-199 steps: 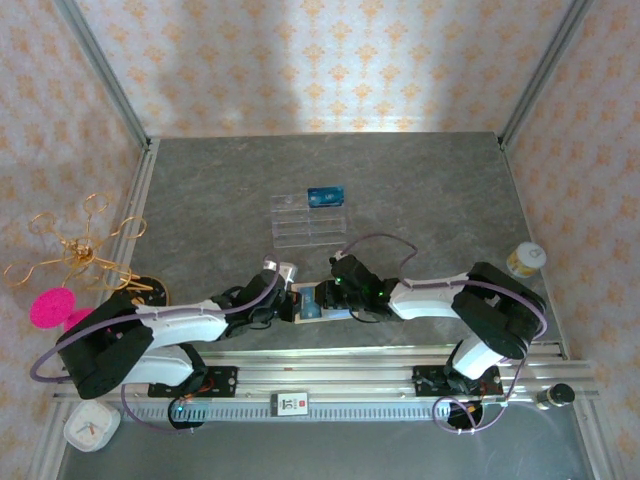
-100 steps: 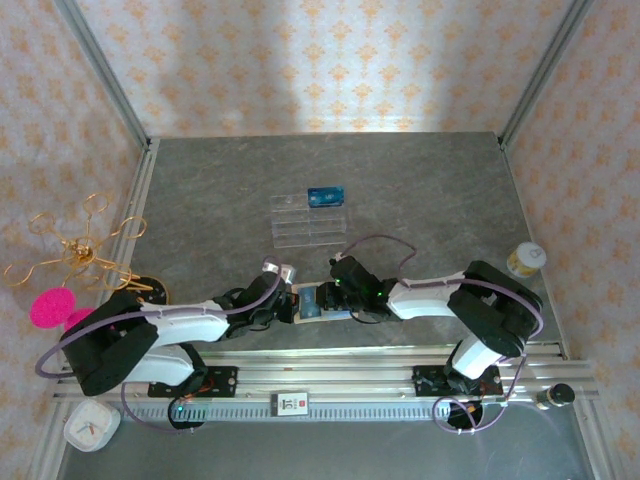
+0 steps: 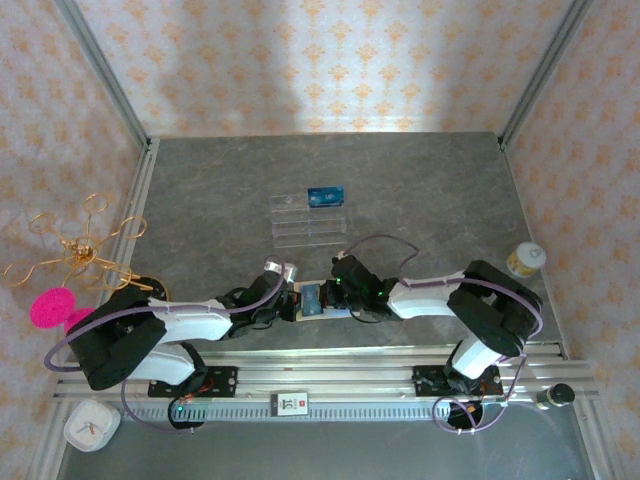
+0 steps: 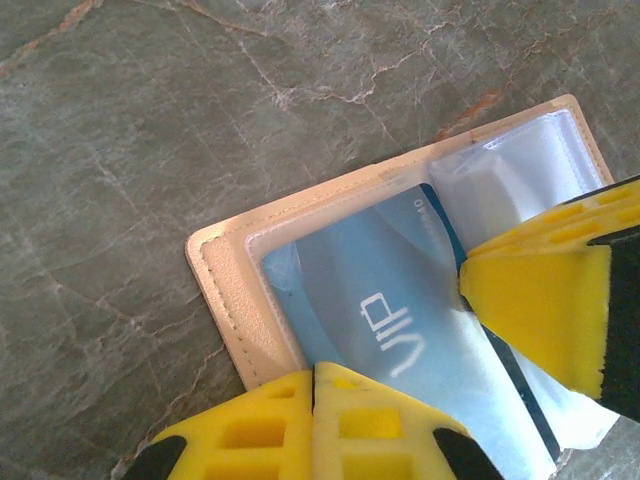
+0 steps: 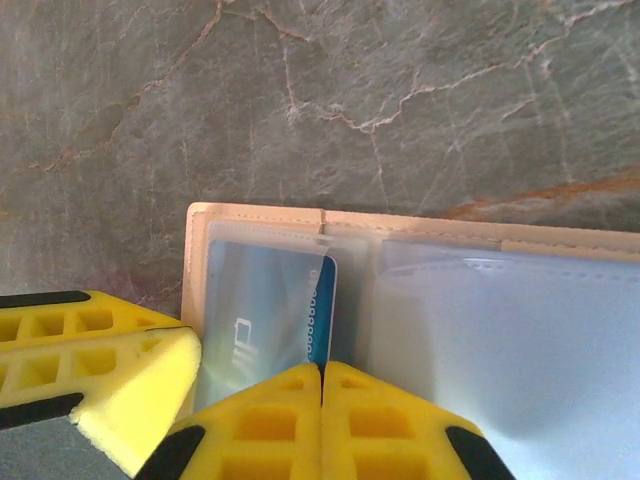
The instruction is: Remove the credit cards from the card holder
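The beige card holder [image 3: 322, 311] lies open near the table's front edge, between my two grippers. A blue credit card [image 4: 390, 300] marked VIP sits in its clear left pocket, one dark edge [image 5: 322, 310] sticking out toward the fold. My left gripper [image 4: 315, 375] is shut, its tips pressed on the card holder's [image 4: 225, 290] near edge and on the pocket. My right gripper [image 5: 322, 372] is shut too, its tips at the card's exposed edge, with the card holder [image 5: 260, 213] beyond. One right finger [image 4: 540, 310] rests on the card. Another blue card [image 3: 325, 195] lies on the clear tray [image 3: 308, 222].
The clear compartment tray stands mid-table beyond the card holder. A white-lidded yellow jar [image 3: 525, 260] is at the right edge. A gold wire stand [image 3: 85, 250] and a pink object [image 3: 50, 308] are at the left. A white clock [image 3: 90, 428] lies below the rail.
My right gripper's jaws have closed from a small gap to shut. Both arms and the card holder have hardly shifted.
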Available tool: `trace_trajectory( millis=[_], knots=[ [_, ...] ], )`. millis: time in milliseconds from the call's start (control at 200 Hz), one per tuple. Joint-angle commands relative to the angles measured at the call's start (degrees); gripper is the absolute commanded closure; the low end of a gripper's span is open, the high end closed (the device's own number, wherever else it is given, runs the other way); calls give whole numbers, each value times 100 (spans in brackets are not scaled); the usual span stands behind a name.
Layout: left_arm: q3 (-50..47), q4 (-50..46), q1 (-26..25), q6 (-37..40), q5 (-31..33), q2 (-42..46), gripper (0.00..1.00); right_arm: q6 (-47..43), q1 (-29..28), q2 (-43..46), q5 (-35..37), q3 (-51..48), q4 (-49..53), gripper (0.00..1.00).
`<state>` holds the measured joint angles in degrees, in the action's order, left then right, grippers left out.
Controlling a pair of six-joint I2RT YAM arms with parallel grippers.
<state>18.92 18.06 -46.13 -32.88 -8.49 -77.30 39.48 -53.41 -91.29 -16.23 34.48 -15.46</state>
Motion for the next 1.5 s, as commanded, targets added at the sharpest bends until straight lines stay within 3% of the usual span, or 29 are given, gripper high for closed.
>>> trace_trajectory(
  millis=[0, 440, 701, 896, 1041, 1331, 1497],
  knots=[
    [-72, -169, 4, 124, -61, -172, 100, 156, -20, 188, 247, -188, -3, 100],
    [-31, -27, 201, 203, -275, -183, 100, 465, 28, 641, 571, -506, 221, 100],
    [200, -93, 33, 230, -307, 643, 97, 232, 23, 599, 523, -445, 161, 100],
    [391, 267, -188, 195, -581, -158, 98, 249, 24, 533, 454, -503, 72, 100],
    [490, 80, -204, 196, -347, -586, 100, 252, 54, 628, 441, -585, 53, 100],
    [295, 36, -198, 10, -169, 18, 100, 272, 129, 534, 248, -697, -127, 100],
    [310, 48, -195, 71, -228, -333, 100, 273, 146, 503, 162, -710, -198, 95]
  ],
)
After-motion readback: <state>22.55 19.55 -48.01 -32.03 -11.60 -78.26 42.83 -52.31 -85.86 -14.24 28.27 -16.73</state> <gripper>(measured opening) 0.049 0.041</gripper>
